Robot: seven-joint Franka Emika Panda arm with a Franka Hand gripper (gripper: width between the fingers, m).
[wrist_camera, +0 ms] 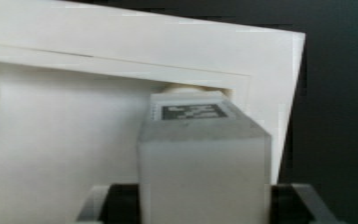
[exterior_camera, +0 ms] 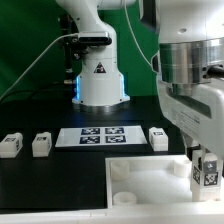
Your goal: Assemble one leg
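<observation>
My gripper (exterior_camera: 206,168) is shut on a leg (exterior_camera: 208,172), a small white block with a black-and-white tag, held at the exterior view's right, at the near right corner of the white panel (exterior_camera: 140,178). In the wrist view the leg (wrist_camera: 202,140) stands between my dark fingers (wrist_camera: 119,202), with its far end against the panel (wrist_camera: 123,65) near a corner. I cannot tell whether it sits in a socket. Three more legs lie on the table: two at the left (exterior_camera: 11,144) (exterior_camera: 41,144) and one to the right of the marker board (exterior_camera: 158,137).
The marker board (exterior_camera: 97,136) lies flat in the middle of the black table. The arm's white base (exterior_camera: 100,78) stands behind it. A green backdrop fills the back. The panel reaches to the table's front edge.
</observation>
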